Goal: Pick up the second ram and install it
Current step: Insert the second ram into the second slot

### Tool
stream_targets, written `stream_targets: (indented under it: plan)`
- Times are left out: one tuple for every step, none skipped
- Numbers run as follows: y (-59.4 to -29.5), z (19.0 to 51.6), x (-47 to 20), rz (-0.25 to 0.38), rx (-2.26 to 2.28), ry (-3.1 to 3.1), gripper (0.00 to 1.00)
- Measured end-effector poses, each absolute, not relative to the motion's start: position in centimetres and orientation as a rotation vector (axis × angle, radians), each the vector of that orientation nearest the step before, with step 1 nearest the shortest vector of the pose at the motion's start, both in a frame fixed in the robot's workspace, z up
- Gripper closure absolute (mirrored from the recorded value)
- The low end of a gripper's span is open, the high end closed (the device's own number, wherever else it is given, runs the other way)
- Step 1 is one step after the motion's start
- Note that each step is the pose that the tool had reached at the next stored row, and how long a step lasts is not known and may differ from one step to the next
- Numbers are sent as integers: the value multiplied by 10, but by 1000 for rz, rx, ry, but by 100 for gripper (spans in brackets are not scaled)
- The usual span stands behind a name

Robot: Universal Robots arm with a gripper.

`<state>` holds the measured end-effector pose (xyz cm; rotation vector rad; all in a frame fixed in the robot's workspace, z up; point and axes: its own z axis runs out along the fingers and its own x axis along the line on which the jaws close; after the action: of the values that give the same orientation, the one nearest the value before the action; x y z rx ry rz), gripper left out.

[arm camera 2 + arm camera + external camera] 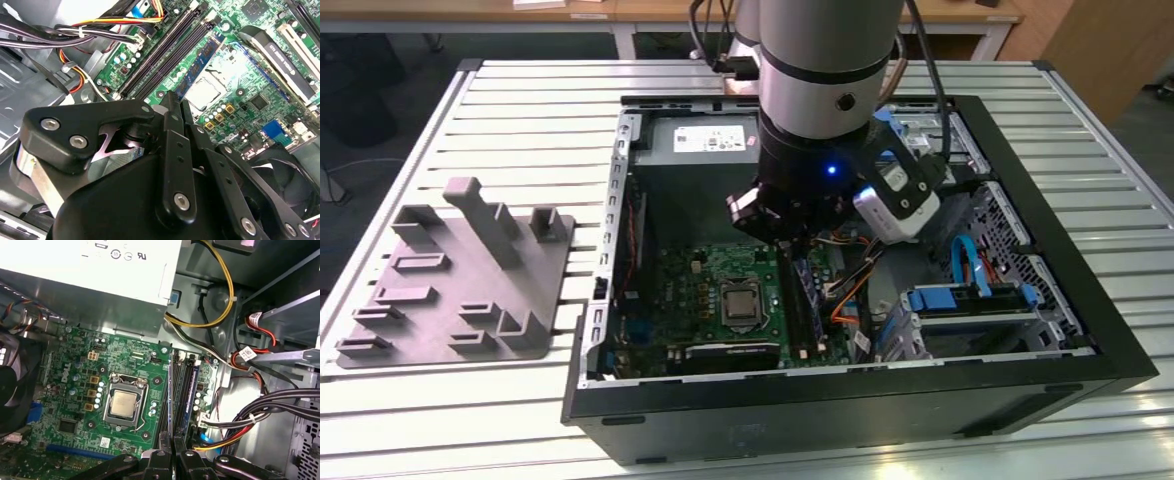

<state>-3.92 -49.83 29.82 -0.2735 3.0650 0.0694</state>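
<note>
Black linkage of the gripper (178, 102) crowded the second wrist view, and it appeared clamped on the second ram (200, 65), a slim stick standing on edge over the memory slots (192, 390) just beside the processor (124, 404); whether its lower edge sat in a slot could not be told. From the exterior view's left, a grey fixture (460, 280) lay on the slatted table (520, 90); next came the open computer case (854, 410) with its green motherboard (680, 290); the arm (821, 80) reached down at centre; a drive cage (974, 300) with blue cables stood at the exterior view's right. Seating the stick well would likely call for keeping it upright and parallel to its slot, pressing evenly at both ends, and staying clear of the wire bundle (265, 410) near the slots. A white label (125, 252) on the power supply (50, 265) bore small print and symbols.
</note>
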Motion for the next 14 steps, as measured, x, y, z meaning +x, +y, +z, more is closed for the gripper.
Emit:
stream_targets:
  plan:
    - [-498,298,-39,69,-267,3066,86]
    - [-498,298,-39,69,-260,3066,86]
    - [-498,298,-39,69,-252,3067,86]
    - [-498,298,-39,68,-241,3067,86]
    - [-498,298,-39,68,-227,3068,86]
    - [-498,298,-39,67,-212,3069,86]
    - [-498,298,-39,67,-198,3070,86]
    - [-498,298,-39,67,-188,3070,86]
    - [-498,298,-39,66,-175,3071,86]
    - [-498,298,-39,66,-159,3072,86]
    - [-498,298,-39,65,-142,3072,86]
    - [-498,298,-39,64,-127,3073,86]
    - [-498,297,-39,64,-110,3073,86]
    - [-498,297,-39,63,-94,3073,86]
